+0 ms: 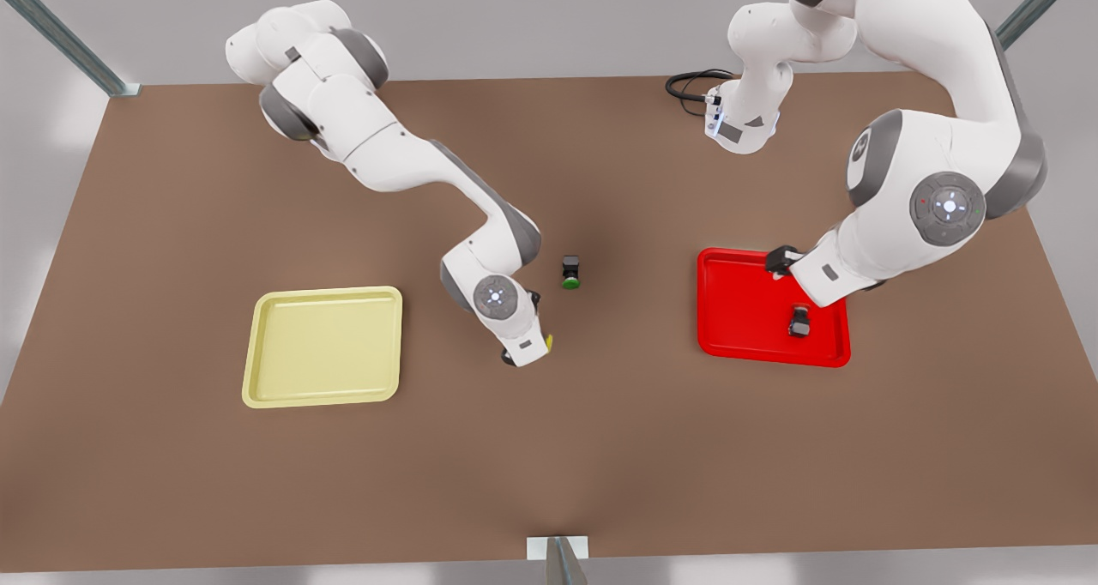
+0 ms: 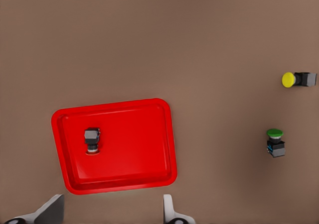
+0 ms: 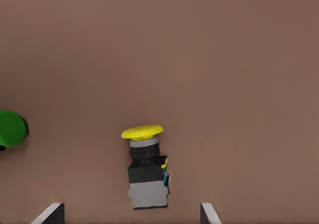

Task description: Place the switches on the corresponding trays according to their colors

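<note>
The left gripper (image 2: 112,211) hangs over the red tray (image 2: 144,134). Its two fingers (image 2: 50,211) stand wide apart and hold nothing. In the front view this gripper (image 1: 776,263) is at the end of the arm on the front view's right, over the far edge of the red tray (image 1: 738,319). The red switch (image 2: 91,140) lies inside that tray, on its side, with its dark body showing (its red cap is hard to pick out against the red floor). In the front view the red switch (image 1: 799,321) sits near the tray's right end.

The right gripper (image 3: 132,214) hangs just above the yellow switch (image 3: 145,171). Its fingers (image 3: 50,214) are spread wide, one on each side of the switch, and they do not touch it. The yellow switch lies on its side on the brown table (image 3: 224,59). In the front view the right gripper (image 1: 527,353) is low over the table, between the two trays, and a bit of the yellow switch (image 1: 549,341) peeks out beside it.

The yellow tray (image 1: 324,345) sits well apart on the front view's left, with nothing in it. A green switch (image 1: 571,272) rests on the table (image 1: 549,465) near the right gripper. No words or labels can be read on anything.
</note>
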